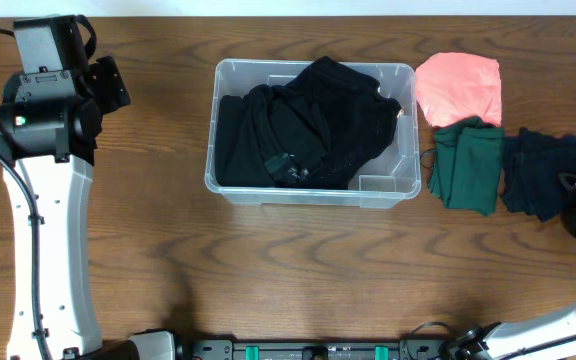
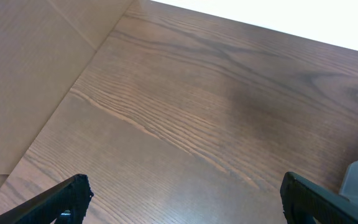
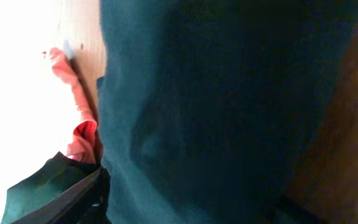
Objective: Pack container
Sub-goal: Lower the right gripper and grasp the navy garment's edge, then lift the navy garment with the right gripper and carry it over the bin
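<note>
Overhead view: your container (image 1: pixel 230 185) stands at the middle of the worktop (image 1: pixel 298 270), open-topped and mostly filled with crumpled black garments (image 1: pixel 308 125); the corner of it nearest the green garment shows bare plastic. To its right lie three folded pieces: a pink garment (image 1: pixel 458 88) at the back, a green garment (image 1: pixel 468 165) just in front of it and touching it, and a dark blue garment (image 1: pixel 538 172) beside the green one.

Your right pincer (image 1: pixel 574 192) is at the outer edge of the dark blue garment. In the right wrist view that cloth fills the space between the two fingers (image 3: pixel 73 196); you cannot tell whether they have it pinched or merely straddle it.

Your left pincer (image 2: pixel 188 202) hangs well to the left of the container, its jaws spread wide over bare wood with nothing between them. A corner of the container shows at the right edge of the left wrist view.
</note>
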`<state>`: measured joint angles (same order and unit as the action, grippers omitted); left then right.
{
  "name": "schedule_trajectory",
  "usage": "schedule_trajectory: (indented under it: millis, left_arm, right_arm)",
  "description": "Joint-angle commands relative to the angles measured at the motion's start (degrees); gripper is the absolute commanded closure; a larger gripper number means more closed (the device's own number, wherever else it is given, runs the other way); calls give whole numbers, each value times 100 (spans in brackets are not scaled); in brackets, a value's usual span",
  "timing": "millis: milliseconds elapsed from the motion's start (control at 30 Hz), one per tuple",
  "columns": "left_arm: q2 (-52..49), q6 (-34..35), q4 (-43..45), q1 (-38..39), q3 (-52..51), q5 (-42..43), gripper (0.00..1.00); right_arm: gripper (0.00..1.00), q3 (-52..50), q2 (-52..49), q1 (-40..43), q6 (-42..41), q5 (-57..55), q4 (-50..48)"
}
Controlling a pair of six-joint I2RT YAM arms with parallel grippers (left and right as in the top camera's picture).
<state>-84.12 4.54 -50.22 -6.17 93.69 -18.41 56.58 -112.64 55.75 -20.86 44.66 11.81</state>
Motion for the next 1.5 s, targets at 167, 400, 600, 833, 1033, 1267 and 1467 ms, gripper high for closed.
schedule_trajectory:
  millis: [167, 400, 600, 833, 1033, 1267, 1467]
  left_arm:
    - [-11, 70, -11, -20, 31, -72, 2]
    - [-11, 70, -11, -20, 31, -72, 2]
    - [-11, 70, -11, -20, 31, -72, 2]
    - [-11, 70, -11, -20, 31, -72, 2]
    - [-11, 70, -11, -20, 31, -72, 2]
    - [-11, 70, -11, -20, 31, -72, 2]
    - [-11, 70, -11, -20, 31, -72, 2]
  right_arm:
    - [53, -575, -802, -129, -295, -2474, 533]
    - [78, -575, -769, -129, -295, -2380, 625]
    - [87, -573, -442, -129, -396, -1980, 621]
    - [92, -564, 887, -205, -402, -1316, 715]
    - [99, -544, 2629, -629, -699, -1001, 750]
    - [99, -151, 4505, -1528, -1237, -979, 553]
    - [99, 350, 5268, -2597, -1478, -949, 232]
